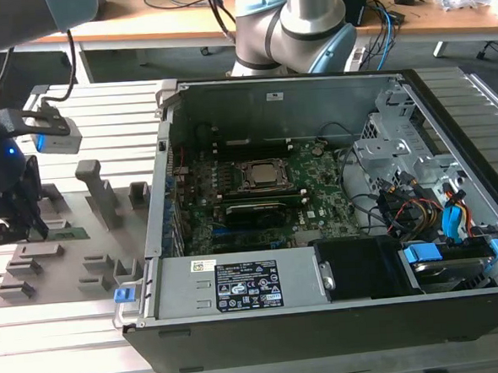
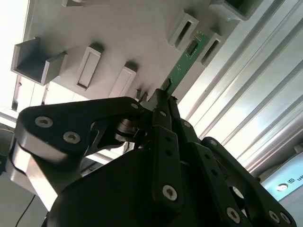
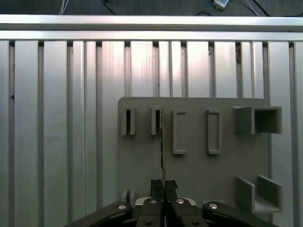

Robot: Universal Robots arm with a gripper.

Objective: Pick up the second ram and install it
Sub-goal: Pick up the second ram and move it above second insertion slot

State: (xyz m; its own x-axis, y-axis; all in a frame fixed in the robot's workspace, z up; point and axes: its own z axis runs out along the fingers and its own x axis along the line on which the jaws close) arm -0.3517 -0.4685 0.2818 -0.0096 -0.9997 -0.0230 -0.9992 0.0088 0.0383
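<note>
The gripper [image 3: 163,184] is seen clamped narrow on one end of the second ram [image 2: 181,66], which is held edge-up over a grey slotted holder plate [image 3: 199,175], its far end near two slots. The plate is laid on a ribbed aluminium table [image 1: 56,350]. An open computer case [image 1: 267,337] is set beside it. A wooden desk [image 1: 180,22] with cables is seen behind.

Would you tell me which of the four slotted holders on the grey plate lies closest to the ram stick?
The short holder bordering the two longer ones; the ram stick, in the end effector, runs alongside it.
</note>
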